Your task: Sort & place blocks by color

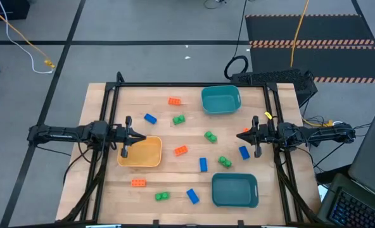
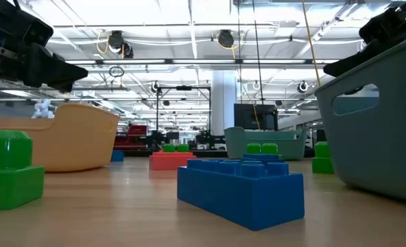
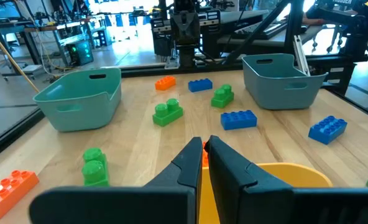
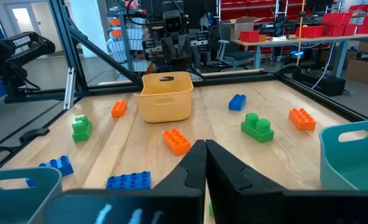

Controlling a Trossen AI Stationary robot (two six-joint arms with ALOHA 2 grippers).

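Observation:
Orange, green and blue studded blocks lie scattered flat on the wooden table: orange ones (image 1: 174, 101) (image 1: 181, 151) (image 1: 138, 183), green ones (image 1: 178, 119) (image 1: 210, 135) (image 1: 225, 162) (image 1: 161, 197), blue ones (image 1: 150, 118) (image 1: 244, 152) (image 1: 203, 164) (image 1: 192, 196). My left gripper (image 1: 137, 137) (image 3: 202, 146) hovers shut over the far left rim of the yellow tray (image 1: 140, 152). My right gripper (image 1: 241, 135) (image 4: 205, 146) hovers shut at the table's right side, just beyond the blue block (image 1: 244, 152). Neither holds anything.
One teal tray (image 1: 220, 99) stands at the far middle of the table, a second teal tray (image 1: 234, 190) at the near right. A black frame (image 1: 187, 85) borders the table. Bare wood lies between the scattered blocks (image 1: 175, 174).

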